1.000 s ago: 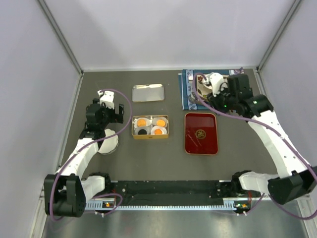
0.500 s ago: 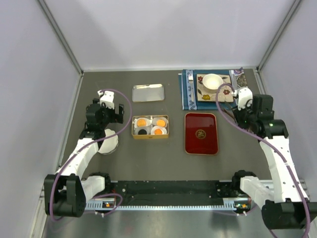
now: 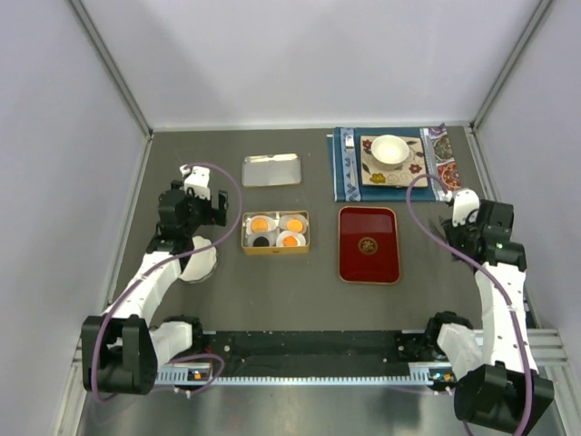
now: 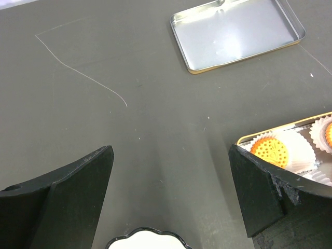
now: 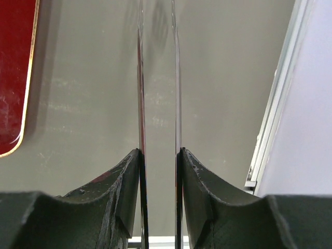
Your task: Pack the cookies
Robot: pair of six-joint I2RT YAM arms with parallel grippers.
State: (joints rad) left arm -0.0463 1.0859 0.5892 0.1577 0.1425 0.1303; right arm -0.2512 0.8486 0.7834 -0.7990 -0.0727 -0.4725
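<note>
All four cookies [image 3: 260, 223] in white paper cups [image 4: 296, 151] inside the open gold tin [image 3: 275, 213], mid-table, nearer than the silver lid [image 3: 271, 169]; three orange, plus one dark cookie [image 3: 262, 241] at the tin's near left. Well apart from both sets of fingers: off to the right of the left gripper [image 4: 170, 155], and beyond the red tray [image 3: 369, 243] from the right gripper [image 5: 158, 155]. In the left wrist view, one orange cookie just past the right-hand finger, outside the gap. Left fingers spread wide, with only bare table [image 4: 129, 129] between them and, at the bottom edge, the scalloped rim of a white dish [image 4: 145, 241]. Right fingers set narrow, pressed on two thin strips [image 5: 140, 104] seen edge-on and reaching forward out of frame; nature unclear. Left arm [image 3: 150, 277] bent up from its base along the left side, wrist beside the tin's left end, above the dish. Right arm [image 3: 497, 291] folded close to the right wall, wrist right of the tray, level with its far half. Round and flat, face up, so no long axis or heading to tell; long side of the tin across the table, left to right.
</note>
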